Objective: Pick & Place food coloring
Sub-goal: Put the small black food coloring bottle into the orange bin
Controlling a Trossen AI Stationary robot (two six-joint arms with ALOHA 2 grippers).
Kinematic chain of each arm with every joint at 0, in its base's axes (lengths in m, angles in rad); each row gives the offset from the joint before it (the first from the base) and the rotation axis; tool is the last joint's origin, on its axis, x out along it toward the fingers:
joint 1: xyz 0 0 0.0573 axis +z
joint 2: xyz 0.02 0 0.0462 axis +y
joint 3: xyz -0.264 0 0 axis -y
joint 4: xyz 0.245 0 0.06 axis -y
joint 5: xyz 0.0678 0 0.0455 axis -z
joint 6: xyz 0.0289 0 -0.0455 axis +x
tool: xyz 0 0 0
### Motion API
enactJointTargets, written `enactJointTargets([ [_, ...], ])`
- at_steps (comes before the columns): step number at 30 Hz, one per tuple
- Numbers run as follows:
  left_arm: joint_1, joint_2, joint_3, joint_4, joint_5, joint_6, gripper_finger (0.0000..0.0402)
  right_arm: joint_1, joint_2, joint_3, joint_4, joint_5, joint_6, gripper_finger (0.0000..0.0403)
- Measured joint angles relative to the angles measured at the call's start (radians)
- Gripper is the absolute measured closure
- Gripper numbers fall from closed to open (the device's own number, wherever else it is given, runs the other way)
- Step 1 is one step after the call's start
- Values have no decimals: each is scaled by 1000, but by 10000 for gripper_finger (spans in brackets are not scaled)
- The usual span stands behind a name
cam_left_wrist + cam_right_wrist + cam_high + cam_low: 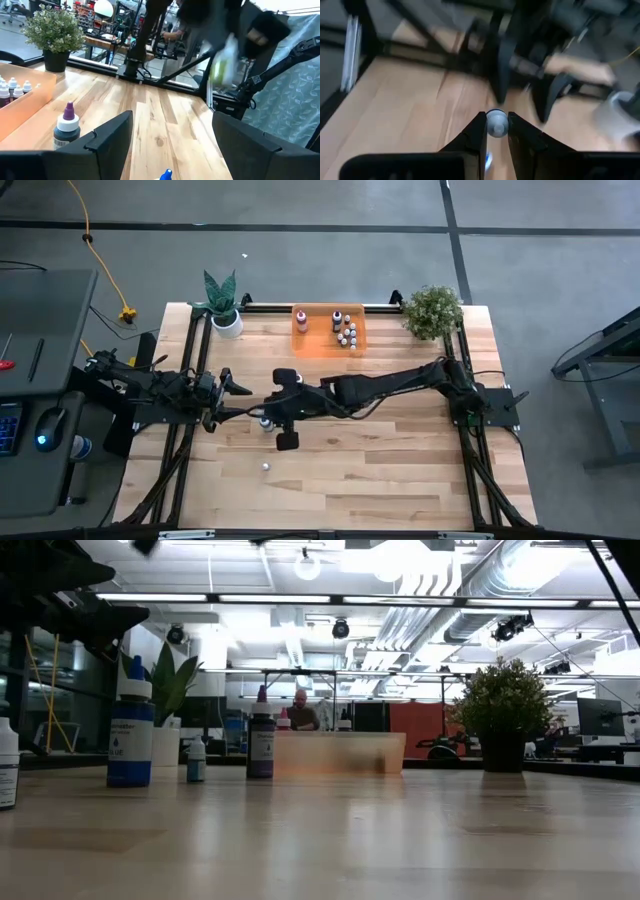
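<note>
My right gripper [496,131] is shut on a small whitish dropper bottle [223,64] over the table's middle-left [268,416], facing the left arm. My left gripper [172,135] is open and touches nothing; it waits at the table's left [240,400], pointing toward the right gripper. A dark bottle with a purple cap [67,129] and a blue bottle [131,736] stand upright on the wood near both grippers. A tiny white bottle [265,466] sits nearer the near edge. Several more bottles stand in the orange tray [310,342]. My right gripper pinches the small whitish bottle between its two fingertips; in the right wrist view only its rounded pale end [496,123] shows between them. The fingers reach roughly level from the table's right. In the left wrist view the bottle is lifted clear of the table and tilted.
Potted plants stand at the far left [223,305] and far right [433,310] corners. The orange tray sits against the far edge. Another small bottle [196,760] and a white one [6,764] stand on the wood. Bare wood [400,460] lies toward the near right.
</note>
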Motion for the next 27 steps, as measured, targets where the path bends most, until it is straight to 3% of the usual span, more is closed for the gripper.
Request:
enactJointTargets([
  [12, 0, 0, 0, 0, 0, 0, 130, 33, -26, 0, 365, 273, -196, 348],
  [19, 0, 0, 0, 0, 0, 0, 130, 33, -26, 0, 482, 424, -249, 348],
  [22, 0, 0, 0, 0, 0, 0, 130, 32, -26, 0, 490, 505, -362, 348],
  [27, 0, 0, 0, 0, 0, 0, 130, 20, -26, 0, 477, 525, -710, 348],
])
